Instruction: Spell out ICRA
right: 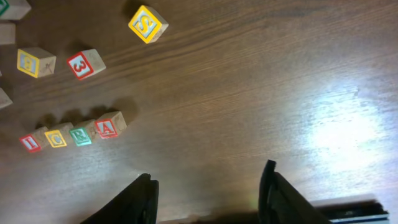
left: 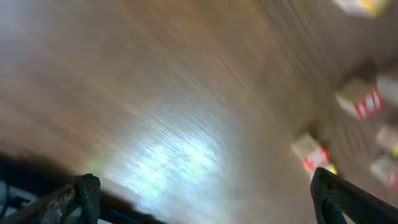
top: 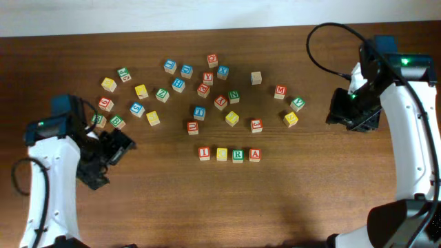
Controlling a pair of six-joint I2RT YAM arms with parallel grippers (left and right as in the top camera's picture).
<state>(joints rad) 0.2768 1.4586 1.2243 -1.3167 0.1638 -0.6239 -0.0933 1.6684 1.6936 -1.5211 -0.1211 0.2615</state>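
Four letter cubes, I [top: 204, 153], C [top: 222, 154], R [top: 238, 154] and A [top: 255, 154], stand side by side in one row on the table [top: 310, 207], apart from the scattered cubes [top: 232, 118].

Left wrist (badly blurred): the left gripper [left: 205, 199] is spread wide over bare wood, holding nothing.

Right wrist: the right gripper [right: 208, 193] has its jaws apart and empty — the row lies well away from it.
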